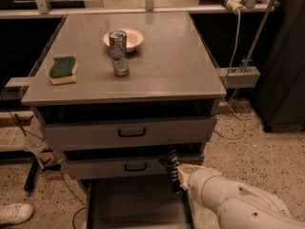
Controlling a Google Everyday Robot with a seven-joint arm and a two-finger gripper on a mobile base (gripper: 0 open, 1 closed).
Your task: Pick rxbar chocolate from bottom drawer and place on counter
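One gripper (170, 169): being held over open bottom drawer (136, 206), right side; holding rxbar chocolate
rxbar chocolate: in gripper, over open bottom drawer
counter (167, 68): being occupied by can (117, 38), bowl (136, 35), sponge (63, 69)

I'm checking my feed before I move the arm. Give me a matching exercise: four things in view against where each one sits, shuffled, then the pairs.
Things:
1. green sponge
2. white bowl
3. gripper
4. white shoe

Places:
A. on the floor, at the lower left of the view
B. above the open bottom drawer, at its right side
C. on the counter, near its left edge
D. on the counter, just behind the can

Pairs: 1-C, 2-D, 3-B, 4-A.
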